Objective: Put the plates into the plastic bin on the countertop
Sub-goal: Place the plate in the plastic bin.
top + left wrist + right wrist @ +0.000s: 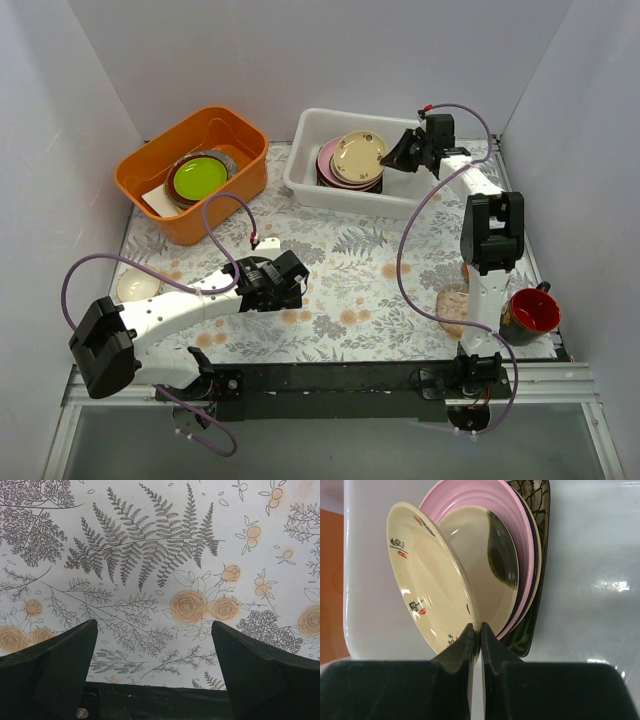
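1. White translucent plastic bin (303,172) sits at the far edge of the surface (350,262), a bit right of centre, long side along that edge.
2. Inside the bin, left half: a stack of plates. Cream plate (358,155) w/ red & black marks is on top. Under it come a green-patched dish (487,565), a pink plate (327,158) and a black square plate (540,550) at the bottom.
3. Right pincer (476,636) reaches into the bin from its right end. Jaws are almost together, clenched on the cream plate's rim.
4. In the right wrist view the cream plate stands at an angle to the dishes under it. A gap shows btw them, and the rims meet near the fingertips.
5. Left pincer (154,624) is released: fingers (65,660) wide apart, nothing btw them. It hovers over bare fern-and-flower print left of centre, well apart from the bin.
6. Pale plate (135,287) lies on the surface at the left edge, partly hidden by the left arm.
7. Speckled pinkish plate (450,305) lies toward the near right corner, partly behind the right arm's lower link.
8. Orange tub (240,190) is at the far left corner. It holds a lime-green plate (198,178) on top of other dishes, mostly hidden.
9. Red cup (533,310) stands at the right edge, close to the near corner, across the right arm from the speckled pinkish plate.
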`<act>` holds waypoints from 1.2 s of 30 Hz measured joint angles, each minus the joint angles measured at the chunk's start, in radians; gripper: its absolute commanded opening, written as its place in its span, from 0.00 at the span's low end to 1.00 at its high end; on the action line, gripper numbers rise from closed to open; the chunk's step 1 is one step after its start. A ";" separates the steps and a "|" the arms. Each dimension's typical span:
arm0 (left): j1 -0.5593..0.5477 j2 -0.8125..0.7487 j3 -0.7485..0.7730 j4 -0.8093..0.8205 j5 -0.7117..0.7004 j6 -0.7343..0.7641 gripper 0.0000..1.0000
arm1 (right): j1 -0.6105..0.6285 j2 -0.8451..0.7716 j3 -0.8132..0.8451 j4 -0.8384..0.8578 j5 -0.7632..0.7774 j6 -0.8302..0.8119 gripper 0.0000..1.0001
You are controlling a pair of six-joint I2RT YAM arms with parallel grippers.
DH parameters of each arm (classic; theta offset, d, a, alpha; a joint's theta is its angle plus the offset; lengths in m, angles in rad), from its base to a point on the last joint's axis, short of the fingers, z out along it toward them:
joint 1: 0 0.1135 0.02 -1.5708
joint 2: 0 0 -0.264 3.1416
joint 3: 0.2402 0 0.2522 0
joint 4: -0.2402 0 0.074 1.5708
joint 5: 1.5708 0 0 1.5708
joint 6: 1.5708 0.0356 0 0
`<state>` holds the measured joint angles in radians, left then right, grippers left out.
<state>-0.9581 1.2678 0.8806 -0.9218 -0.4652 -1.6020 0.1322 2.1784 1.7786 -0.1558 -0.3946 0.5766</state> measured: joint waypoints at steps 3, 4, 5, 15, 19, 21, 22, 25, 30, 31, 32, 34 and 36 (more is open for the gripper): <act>0.000 0.000 -0.004 0.006 0.005 0.000 0.98 | 0.000 0.025 0.029 0.002 0.000 0.008 0.02; 0.000 0.000 -0.004 0.008 0.005 0.000 0.98 | 0.000 0.034 0.036 0.002 0.000 0.012 0.03; 0.000 -0.001 -0.004 0.009 0.006 0.000 0.98 | 0.000 0.039 0.040 0.002 0.000 0.016 0.03; 0.000 -0.017 -0.012 0.016 0.013 -0.004 0.98 | 0.004 0.055 0.044 0.001 0.000 0.023 0.16; 0.000 -0.020 -0.018 0.016 0.013 -0.007 0.98 | 0.006 0.070 0.076 0.000 -0.002 0.025 0.21; 0.000 -0.021 -0.018 0.016 0.013 -0.008 0.98 | 0.006 0.086 0.100 0.001 -0.003 0.027 0.23; 0.000 -0.023 -0.018 0.016 0.013 -0.009 0.98 | 0.006 0.092 0.107 0.002 -0.005 0.027 0.25; 0.000 -0.032 -0.019 0.017 0.013 -0.011 0.98 | 0.006 0.101 0.109 -0.001 -0.004 0.027 0.31; -0.001 -0.060 -0.032 0.018 0.021 -0.015 0.98 | 0.006 0.103 0.109 -0.011 0.001 0.021 0.45; -0.001 -0.062 -0.033 0.018 0.022 -0.015 0.98 | 0.006 0.103 0.109 -0.013 0.003 0.021 0.48; -0.001 -0.063 -0.033 0.018 0.024 -0.016 0.98 | 0.006 0.103 0.109 -0.016 0.005 0.019 0.49; -0.001 -0.063 -0.033 0.018 0.029 -0.018 0.98 | 0.006 0.103 0.109 -0.024 0.010 0.015 0.53; -0.001 -0.064 -0.034 0.018 0.032 -0.019 0.98 | 0.006 0.103 0.109 -0.030 0.014 0.010 0.55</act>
<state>-0.9588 1.2041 0.8471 -0.9035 -0.4335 -1.6207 0.1387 2.2814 1.8877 -0.1856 -0.3809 0.5861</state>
